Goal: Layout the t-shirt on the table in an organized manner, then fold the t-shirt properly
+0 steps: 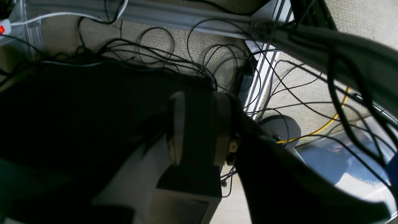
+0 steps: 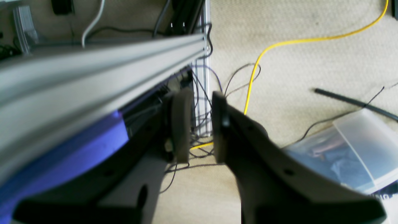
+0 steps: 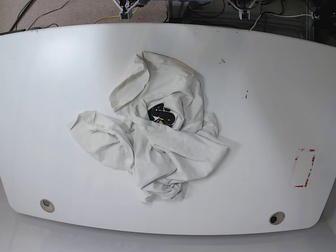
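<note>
Though crumpled, t-shirt (image 3: 152,144) seems unobstructed.

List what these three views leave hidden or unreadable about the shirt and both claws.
- T-shirt graphic: base view, crumpled folds cover all but a small black patch; lettering unreadable.
- Sleeves and collar: base view, bunched cloth hides which is which.
- Both claws: base view, small and only partly visible at the top edge.
- Left claw: left wrist view, dark and blurred.
- Table and shirt: absent from both wrist views, which show floor and cables.

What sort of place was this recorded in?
Probably a robotics lab or workshop: a crumpled t-shirt lies on a white table in the base view, while the wrist views show an aluminium frame rail and loose cables on carpet.
</note>
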Controlling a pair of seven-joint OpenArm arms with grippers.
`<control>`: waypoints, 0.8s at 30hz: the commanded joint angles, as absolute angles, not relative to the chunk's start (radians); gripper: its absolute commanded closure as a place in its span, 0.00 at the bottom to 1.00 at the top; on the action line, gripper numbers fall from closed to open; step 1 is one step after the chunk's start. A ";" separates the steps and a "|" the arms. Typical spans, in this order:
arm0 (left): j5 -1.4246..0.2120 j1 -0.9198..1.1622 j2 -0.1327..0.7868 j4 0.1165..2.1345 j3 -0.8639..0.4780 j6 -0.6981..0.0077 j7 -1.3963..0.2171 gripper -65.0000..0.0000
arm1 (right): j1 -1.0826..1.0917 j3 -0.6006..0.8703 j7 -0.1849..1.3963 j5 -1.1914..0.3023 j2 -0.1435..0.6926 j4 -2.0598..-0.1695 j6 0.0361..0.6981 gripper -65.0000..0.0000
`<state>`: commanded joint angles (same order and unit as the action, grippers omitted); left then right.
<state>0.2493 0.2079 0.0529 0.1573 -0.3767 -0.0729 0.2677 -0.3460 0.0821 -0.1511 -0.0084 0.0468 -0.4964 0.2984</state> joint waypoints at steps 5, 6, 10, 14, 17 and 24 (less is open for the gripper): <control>0.246 0.229 0.053 0.183 -0.378 -0.073 0.277 0.80 | -0.421 0.087 -0.151 -0.010 0.031 -0.624 0.298 0.82; 0.246 0.239 0.050 0.206 -0.378 -0.073 0.282 0.80 | -0.441 0.087 -0.151 -0.010 0.030 -0.654 0.298 0.82; 0.246 0.320 0.045 0.325 -0.380 -0.073 0.295 0.80 | -0.507 0.087 -0.151 -0.010 0.027 -0.757 0.298 0.82; 0.246 0.390 0.024 0.450 -0.377 -0.074 0.295 0.80 | -0.572 0.087 -0.151 -0.010 0.027 -0.845 0.298 0.82; 0.245 0.444 0.015 0.542 -0.377 -0.091 0.295 0.80 | -0.618 0.088 -0.151 -0.012 0.027 -0.912 0.298 0.82; 0.237 0.558 0.007 0.725 -0.383 -0.199 0.295 0.80 | -0.723 0.090 -0.151 -0.012 0.027 -1.066 0.298 0.82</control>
<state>0.2371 0.5577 0.0069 0.7250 -0.3828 -0.1987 0.2954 -0.7234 0.0898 -0.1511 -0.0115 0.0269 -1.0656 0.2984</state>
